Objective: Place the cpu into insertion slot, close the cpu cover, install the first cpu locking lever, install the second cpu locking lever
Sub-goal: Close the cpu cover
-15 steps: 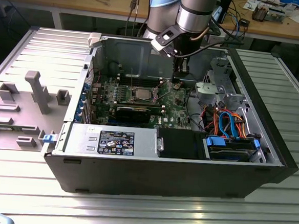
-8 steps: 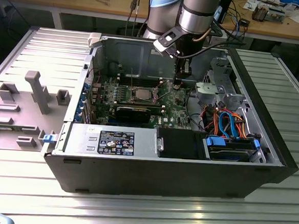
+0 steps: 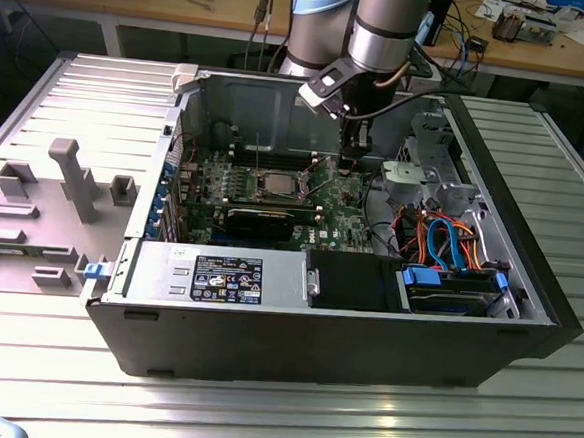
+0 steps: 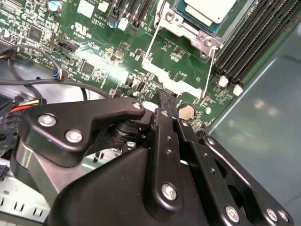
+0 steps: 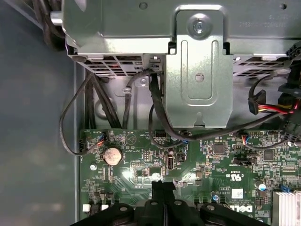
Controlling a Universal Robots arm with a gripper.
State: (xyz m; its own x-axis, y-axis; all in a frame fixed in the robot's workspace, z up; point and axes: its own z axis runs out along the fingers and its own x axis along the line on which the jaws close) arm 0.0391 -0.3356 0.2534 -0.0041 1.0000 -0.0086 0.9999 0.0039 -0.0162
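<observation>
- Black gripper [image 3: 348,164] hovers over green motherboard [image 3: 348,216], jaws clenched on nothing.
- Silver-rimmed square insertion slot [image 3: 263,185], grey cpu [image 4: 210,8] inside, lies toward the exterior view's left.

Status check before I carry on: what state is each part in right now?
cpu: seated, face up
cover: looks open, tilted up
levers: both unlatched, sticking out
gripper: shut, nothing held
case: open, lying on its side
</observation>
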